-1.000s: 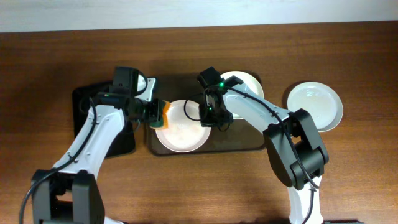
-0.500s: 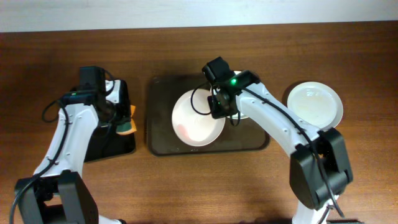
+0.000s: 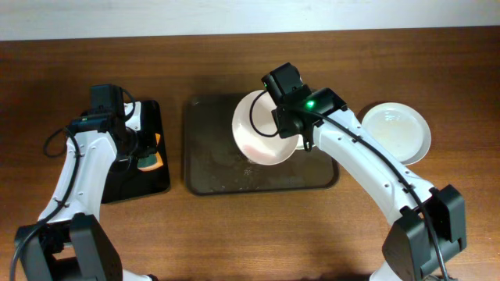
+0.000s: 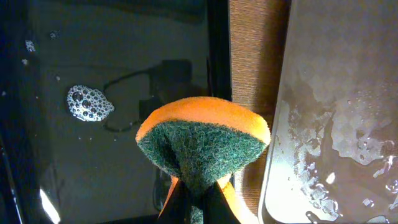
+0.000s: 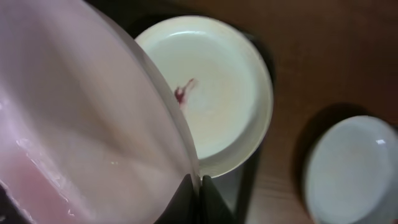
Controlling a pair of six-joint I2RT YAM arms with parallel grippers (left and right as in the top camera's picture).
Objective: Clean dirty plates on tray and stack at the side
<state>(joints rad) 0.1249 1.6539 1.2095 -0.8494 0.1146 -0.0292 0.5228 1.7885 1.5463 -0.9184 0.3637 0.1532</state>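
right pincer (image 5: 198, 186) clamps tilted plate (image 5: 81, 124); its wrist view reveals smeared plate (image 5: 217, 93) below; left pincer (image 4: 194, 198) pinches sponge (image 4: 202, 143).

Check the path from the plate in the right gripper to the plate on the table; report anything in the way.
Nothing visible blocks it. The held plate hangs in the right gripper above the tray. The smeared plate lies lower, on the tray, and only table wood lies before the side plate.

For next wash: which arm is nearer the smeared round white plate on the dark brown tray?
Right. The right fingers hold another white plate close above the smeared plate; the left fingers grip an orange sponge over the black tray, far left.
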